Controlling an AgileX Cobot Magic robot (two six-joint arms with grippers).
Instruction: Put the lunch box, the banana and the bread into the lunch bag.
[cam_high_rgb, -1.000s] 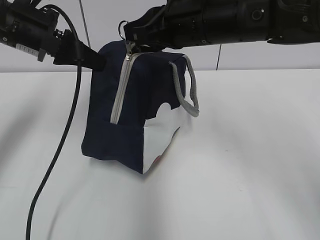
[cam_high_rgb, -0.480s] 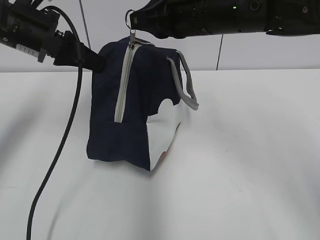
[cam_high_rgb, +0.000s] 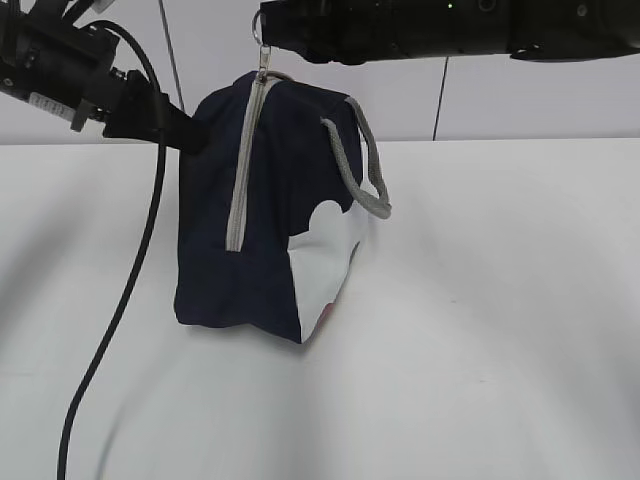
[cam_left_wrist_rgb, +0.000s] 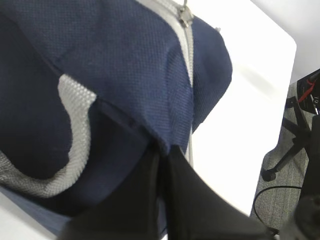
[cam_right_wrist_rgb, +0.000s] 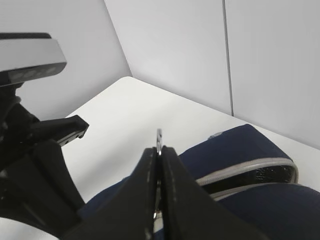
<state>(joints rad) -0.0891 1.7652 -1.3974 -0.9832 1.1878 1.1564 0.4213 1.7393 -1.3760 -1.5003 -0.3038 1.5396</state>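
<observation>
The navy lunch bag (cam_high_rgb: 265, 220) stands on the white table with its white lower panel facing front and its grey zipper (cam_high_rgb: 243, 165) closed down the near face. My left gripper (cam_high_rgb: 192, 132) is shut on a fold of the bag's fabric (cam_left_wrist_rgb: 155, 135) at its upper left side. My right gripper (cam_high_rgb: 268, 28) is shut on the metal ring pull (cam_right_wrist_rgb: 159, 139) at the bag's top. A grey strap handle (cam_high_rgb: 360, 165) hangs on the right side. The lunch box, the banana and the bread are out of view.
The white table (cam_high_rgb: 480, 300) spreads around the bag, with a pale wall behind. A black cable (cam_high_rgb: 130, 280) hangs from the left arm down to the front left. A chair base and floor (cam_left_wrist_rgb: 290, 150) show past the table's edge in the left wrist view.
My right gripper has lifted up and slightly right with the ring pull. The bag's top has been drawn taller and the bag stands more upright. The left gripper has held its place.
</observation>
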